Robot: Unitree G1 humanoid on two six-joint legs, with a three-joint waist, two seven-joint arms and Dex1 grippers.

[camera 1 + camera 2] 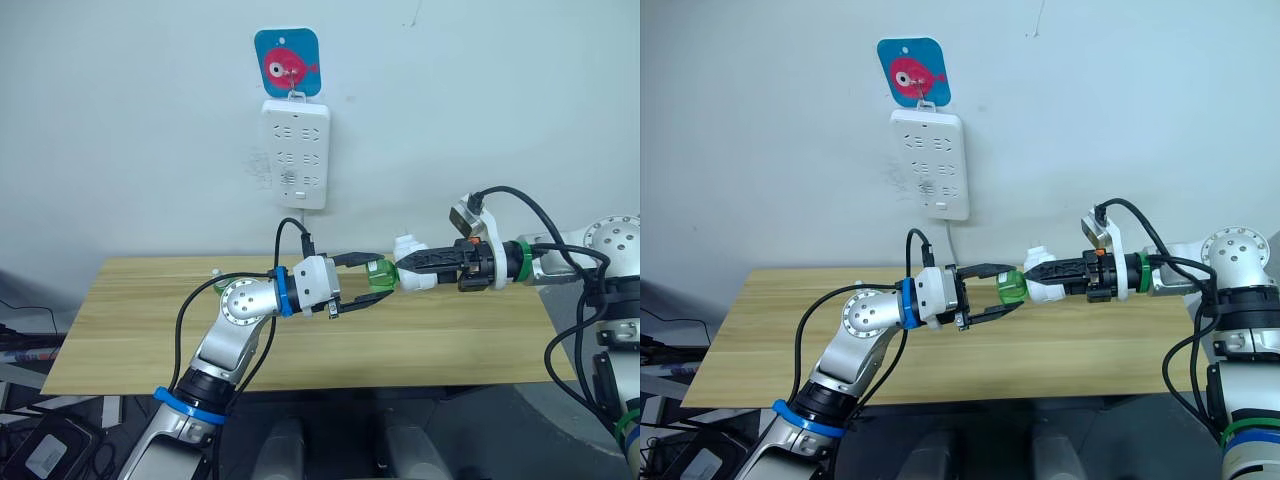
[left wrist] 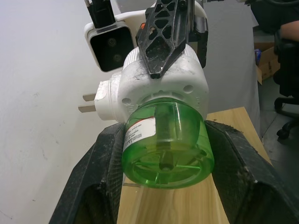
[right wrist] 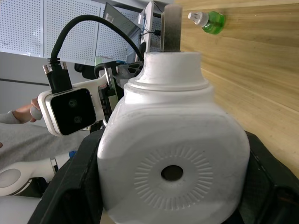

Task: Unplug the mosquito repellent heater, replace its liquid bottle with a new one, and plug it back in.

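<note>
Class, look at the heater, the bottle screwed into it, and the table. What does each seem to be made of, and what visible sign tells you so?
The mosquito repellent heater: white opaque plastic, probably moulded, with a matte face and fine ribs around its vent hole. The green bottle: translucent, glossy plastic by its look; light passes through. The table: pale wood or wood-look laminate, judging by its lengthwise grain lines; which of the two cannot be told.

Label text on green bottle (image 2: 166,151) too small to read. Heater (image 3: 174,170) base cut off by frame edge. Second green bottle (image 1: 219,283) on bench (image 1: 140,330) mostly hidden behind left arm.
</note>
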